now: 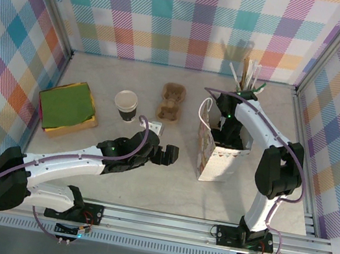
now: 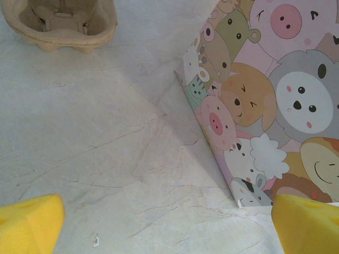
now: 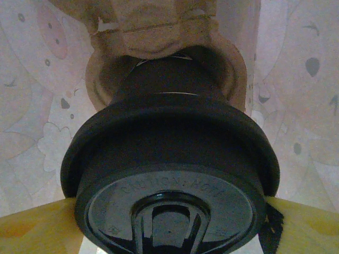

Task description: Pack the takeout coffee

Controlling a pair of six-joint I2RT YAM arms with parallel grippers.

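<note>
so the right gripper (image 3: 169, 233) is pinching the coffee (image 3: 169, 159) from above, cup upright straight below it inside the bag (image 1: 217, 158), left gripper (image 1: 170, 155) spread wide just beside.

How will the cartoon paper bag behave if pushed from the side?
Likely tips or slides: the bag stands tall and narrow on a smooth table. Its thin paper walls would probably buckle. The coffee cup inside may steady it.

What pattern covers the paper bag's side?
Cartoon animal faces on the paper bag; clearest in left wrist view.
</note>
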